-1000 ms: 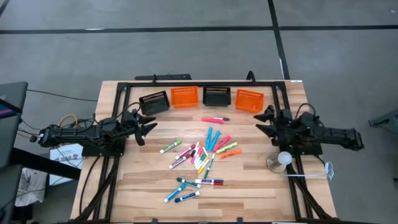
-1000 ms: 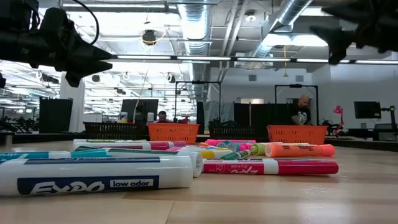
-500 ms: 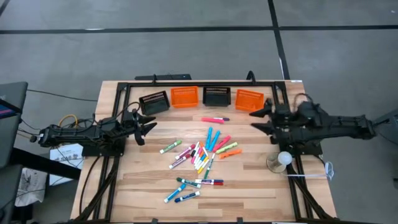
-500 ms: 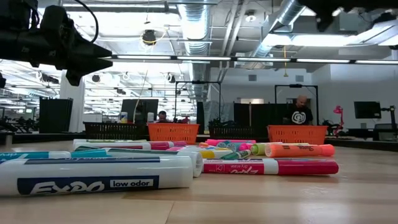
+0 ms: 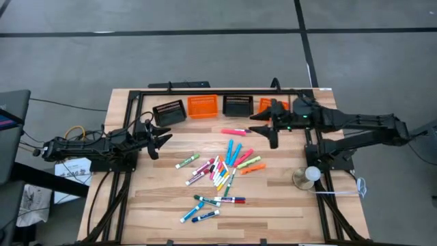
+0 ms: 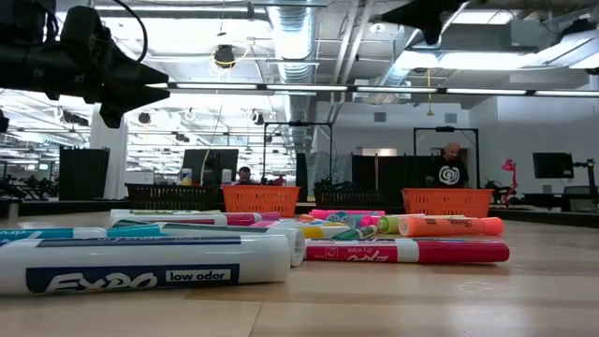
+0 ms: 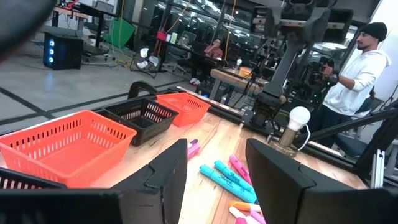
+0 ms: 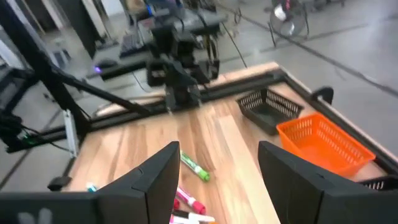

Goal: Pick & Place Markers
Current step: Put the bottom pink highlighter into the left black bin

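Reaching inward from the right edge of the tabletop (image 5: pixel 287 212), the right tool (image 5: pixel 266 125) has swung out since a second ago and now hangs above the far middle, just in front of the row of baskets (image 5: pixel 203 106) and close to the lone pink marker (image 5: pixel 236 130) lying apart from the pile. Its fingers (image 8: pixel 158 180) are spread and carry nothing, as the right wrist view shows, with bare wood and a green-capped marker (image 8: pixel 194 167) visible between them. The left tool (image 5: pixel 158 140) sits where it was, near the left edge, also spread and empty, looking across at the baskets. Outward from the right tool, the markers (image 5: pixel 222 171) lie loose on the middle of the tabletop in a scattered heap, with a smaller cluster (image 5: pixel 208 207) toward the near edge. None is in a basket that can be seen: two orange and two black ones line the far edge. A small lamp with a round bulb (image 5: pixel 311 175) stands near the right edge. The reach suggests the right arm is starting its first pick, probably the pink marker or the heap's far side; lowering and closing are yet to come.
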Robot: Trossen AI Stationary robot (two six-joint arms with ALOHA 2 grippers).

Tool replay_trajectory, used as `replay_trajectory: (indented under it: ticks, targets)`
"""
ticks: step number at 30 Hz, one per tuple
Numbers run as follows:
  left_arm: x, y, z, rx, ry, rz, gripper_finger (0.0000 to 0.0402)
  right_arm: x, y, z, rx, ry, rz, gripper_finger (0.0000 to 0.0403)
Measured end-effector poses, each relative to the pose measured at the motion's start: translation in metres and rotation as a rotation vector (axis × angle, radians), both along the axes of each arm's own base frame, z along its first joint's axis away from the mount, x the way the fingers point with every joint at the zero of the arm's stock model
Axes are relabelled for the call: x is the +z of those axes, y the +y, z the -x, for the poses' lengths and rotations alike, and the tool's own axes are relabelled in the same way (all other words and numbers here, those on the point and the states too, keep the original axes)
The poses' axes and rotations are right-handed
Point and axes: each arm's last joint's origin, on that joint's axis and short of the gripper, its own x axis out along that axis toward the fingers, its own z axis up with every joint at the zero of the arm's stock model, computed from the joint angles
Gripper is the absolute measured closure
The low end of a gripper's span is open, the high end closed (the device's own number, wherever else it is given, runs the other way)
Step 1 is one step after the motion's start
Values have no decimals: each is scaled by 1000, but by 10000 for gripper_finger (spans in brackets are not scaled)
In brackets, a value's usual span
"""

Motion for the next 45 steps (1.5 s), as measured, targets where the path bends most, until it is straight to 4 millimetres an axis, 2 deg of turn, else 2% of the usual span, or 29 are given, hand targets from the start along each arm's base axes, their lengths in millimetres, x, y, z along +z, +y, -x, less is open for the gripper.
replay_trajectory:
  ticks: [6,13,17,22,33,45]
  targets:
    - [1,0,0,0,-10,0,238,-10,-1,-16,13,126,-17,196]
    - [2,0,0,-1,-16,0,238,-29,4,-20,87,307,-57,196]
    - [2,0,0,-1,-19,0,238,-41,12,-23,159,407,7,196]
    - [2,0,0,-1,-24,0,238,-52,22,-30,236,456,72,196]
    - [3,0,0,-1,-30,0,238,-71,36,-43,294,540,75,196]
    - [4,0,0,-1,-45,0,238,-84,35,-47,261,621,71,196]
